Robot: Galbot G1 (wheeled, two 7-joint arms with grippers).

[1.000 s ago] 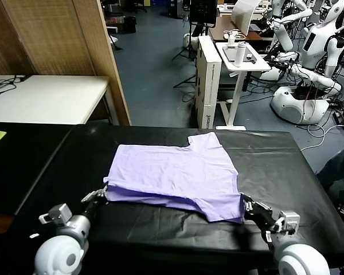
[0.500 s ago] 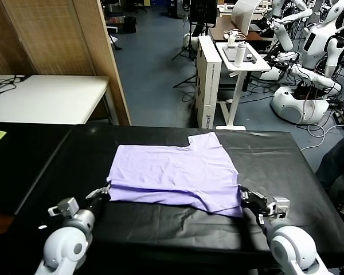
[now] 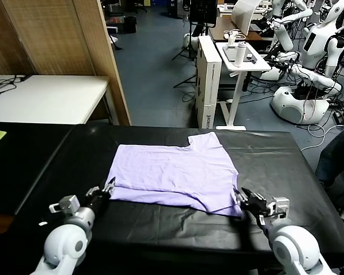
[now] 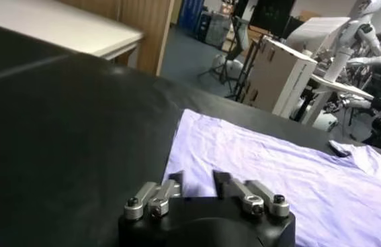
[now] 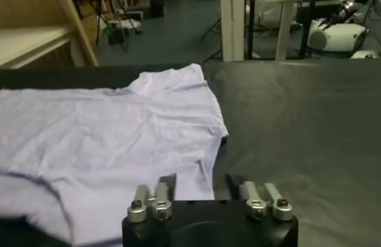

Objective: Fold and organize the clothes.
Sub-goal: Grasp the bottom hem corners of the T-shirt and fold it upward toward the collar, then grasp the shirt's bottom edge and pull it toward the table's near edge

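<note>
a lavender t-shirt (image 3: 175, 176) lies partly folded across the middle of a black table (image 3: 286, 166), with the left gripper (image 3: 106, 189) at its near left corner and the right gripper (image 3: 241, 200) at its near right corner, both with jaws apart and holding nothing. to fold it well from here, each gripper would likely need to close on both cloth layers at its corner and lift evenly so the hem stays straight. no containers show on the table.

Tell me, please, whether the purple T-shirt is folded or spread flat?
Folded: the T-shirt lies doubled, a lower layer's edge showing under the top layer near the left gripper.
</note>
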